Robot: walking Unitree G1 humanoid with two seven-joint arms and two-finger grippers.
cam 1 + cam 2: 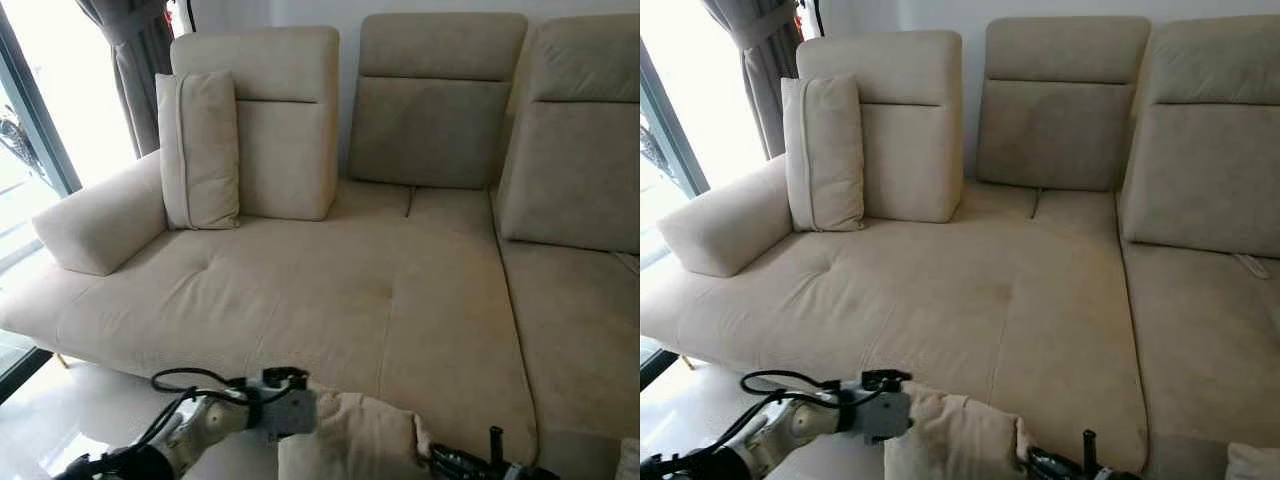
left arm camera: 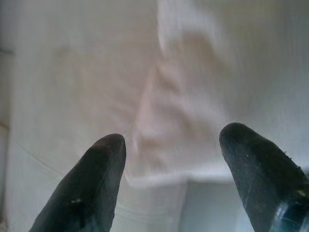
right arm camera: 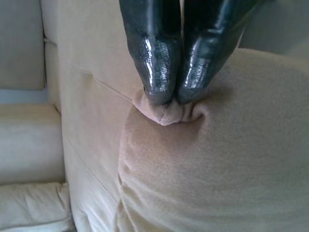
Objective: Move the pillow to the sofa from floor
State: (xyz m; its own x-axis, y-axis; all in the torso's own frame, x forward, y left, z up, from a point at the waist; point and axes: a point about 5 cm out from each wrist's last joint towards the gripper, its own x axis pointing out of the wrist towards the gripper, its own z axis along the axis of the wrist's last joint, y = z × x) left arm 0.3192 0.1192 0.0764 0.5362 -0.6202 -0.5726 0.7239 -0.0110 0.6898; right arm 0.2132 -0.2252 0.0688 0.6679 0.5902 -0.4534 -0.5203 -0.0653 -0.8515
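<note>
While the right gripper [image 3: 171, 99] pinches the pillow [image 1: 350, 440] at lower frame, left gripper [image 2: 171, 159] spread empty, the sofa [image 1: 330, 290] awaits.

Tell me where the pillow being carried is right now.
The carried pillow is low in the head views, at the sofa seat's front edge, pinched by the right gripper.

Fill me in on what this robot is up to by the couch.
The robot stands at the front edge of a beige sofa, holding a beige pillow low in front of it. Its right gripper is pinched shut on a fold of the pillow's fabric, while the left gripper is open close against the cloth. The pillow is not yet on the seat. Another cushion leans upright against the sofa's backrest.
</note>
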